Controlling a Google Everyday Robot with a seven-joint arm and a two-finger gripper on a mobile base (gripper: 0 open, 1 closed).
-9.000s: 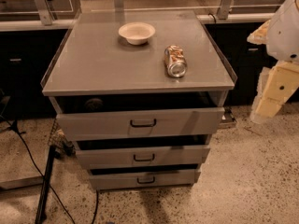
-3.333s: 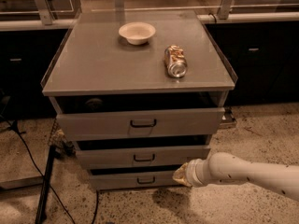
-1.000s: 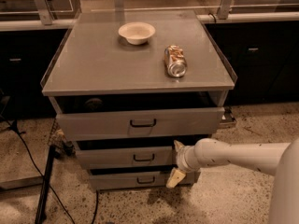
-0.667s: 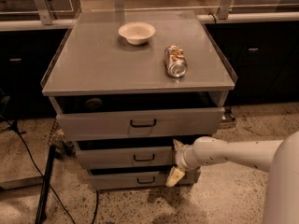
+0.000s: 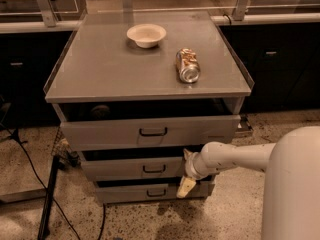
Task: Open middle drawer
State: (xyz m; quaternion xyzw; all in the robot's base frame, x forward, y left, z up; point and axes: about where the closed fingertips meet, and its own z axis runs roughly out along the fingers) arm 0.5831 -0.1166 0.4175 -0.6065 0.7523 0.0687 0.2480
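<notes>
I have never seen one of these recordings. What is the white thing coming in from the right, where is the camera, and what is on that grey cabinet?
The white tube is the arm of a wheeled robot. The big white shape at the lower right is part of the same arm. At its tip is the gripper, the robot's two-fingered hand. It is in front of the right end of the middle drawer, to the right of the black handle, which it does not hold. There is a single camera, looking down at the front of the cabinet. Where it is mounted is not recorded. On top are a white bowl and a can lying on its side.
</notes>
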